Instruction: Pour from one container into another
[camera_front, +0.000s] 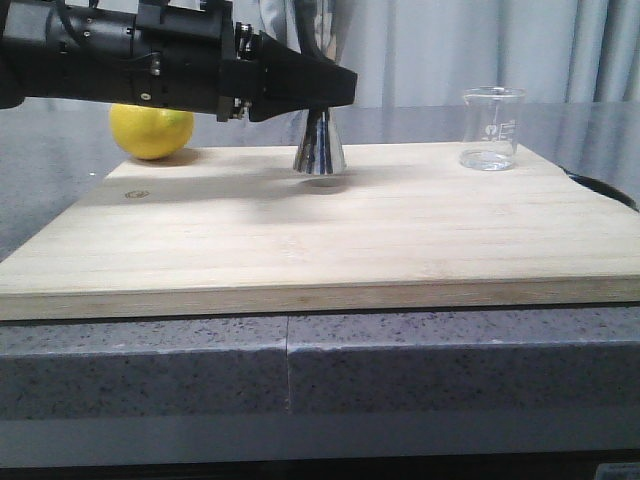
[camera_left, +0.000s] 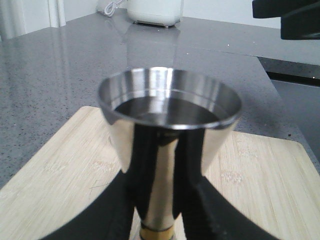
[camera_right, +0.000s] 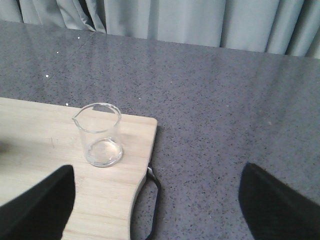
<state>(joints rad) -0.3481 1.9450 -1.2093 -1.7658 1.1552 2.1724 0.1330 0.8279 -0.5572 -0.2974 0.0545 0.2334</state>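
Jigger (camera_front: 319, 148): mirror-bright steel, thin gold band at waist. Beaker (camera_front: 491, 128): clear glass, faint white markings. Board (camera_front: 320, 235): pale, straight-grained wood. Desk (camera_front: 150, 365): grey speckled stone. Fruit (camera_front: 150, 131): yellow. Left end effector (camera_front: 300, 90): black. Curtain (camera_right: 165, 22): grey-blue.

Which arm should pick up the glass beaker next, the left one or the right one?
Right. The left gripper is shut on the jigger, lifted off the board. The right gripper is open and empty, with the beaker standing ahead of its fingers, near the board's right edge.
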